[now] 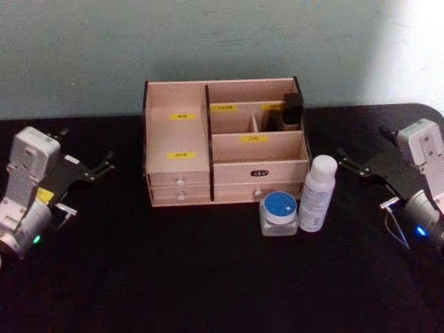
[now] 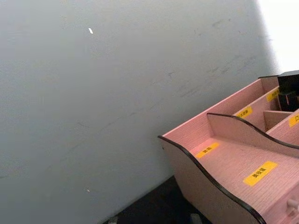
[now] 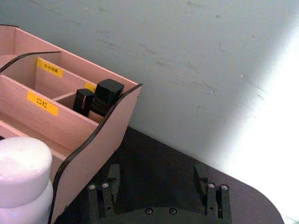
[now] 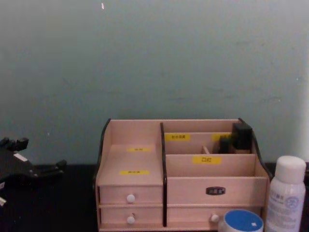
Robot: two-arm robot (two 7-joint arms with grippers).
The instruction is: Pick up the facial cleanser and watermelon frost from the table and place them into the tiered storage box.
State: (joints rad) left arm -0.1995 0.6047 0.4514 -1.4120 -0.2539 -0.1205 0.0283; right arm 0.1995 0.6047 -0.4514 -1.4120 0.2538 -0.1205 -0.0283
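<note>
The tiered storage box (image 1: 229,149) of pinkish wood with yellow labels stands at the back middle of the black table. It also appears in the chest view (image 4: 145,193). Just in front of its right end stand a white bottle (image 1: 317,193), which I take for the facial cleanser, and a small clear jar with a blue lid (image 1: 279,212), which I take for the watermelon frost. Both are upright and close together. My left gripper (image 1: 84,147) hovers open at the far left. My right gripper (image 3: 156,179) is open to the right of the box, holding nothing.
Dark small items (image 1: 291,111) fill the box's back right compartment. Its other upper compartments (image 2: 233,158) look bare. A grey-green wall stands close behind the box. The black table (image 1: 208,277) stretches toward me in front of the box.
</note>
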